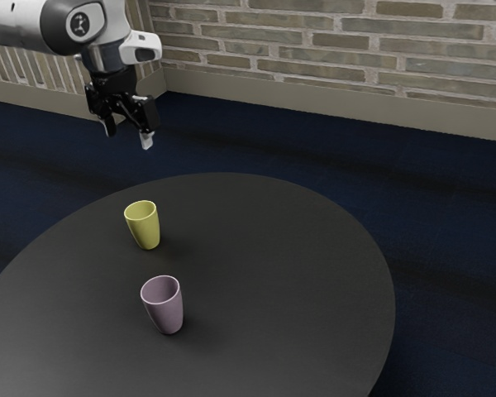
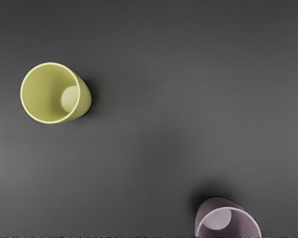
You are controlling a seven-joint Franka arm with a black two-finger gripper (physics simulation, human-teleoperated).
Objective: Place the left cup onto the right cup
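Note:
Two cups stand upright and apart on the round dark table (image 1: 281,248). The yellow-green cup (image 1: 142,224) (image 2: 54,92) is the farther one; the mauve cup (image 1: 162,303) (image 2: 226,219) stands nearer the table's front edge. My gripper (image 1: 129,135) hangs high above the table, up and toward the exterior view's left of the yellow-green cup. Its fingers are spread with nothing between them. Both cups are empty inside, as the wrist view looking straight down shows.
The table's round edge curves along the exterior view's right and back. Beyond it lie a dark blue carpet (image 1: 413,182) and a brick wall (image 1: 339,41). Bare tabletop stretches to the exterior view's right of both cups.

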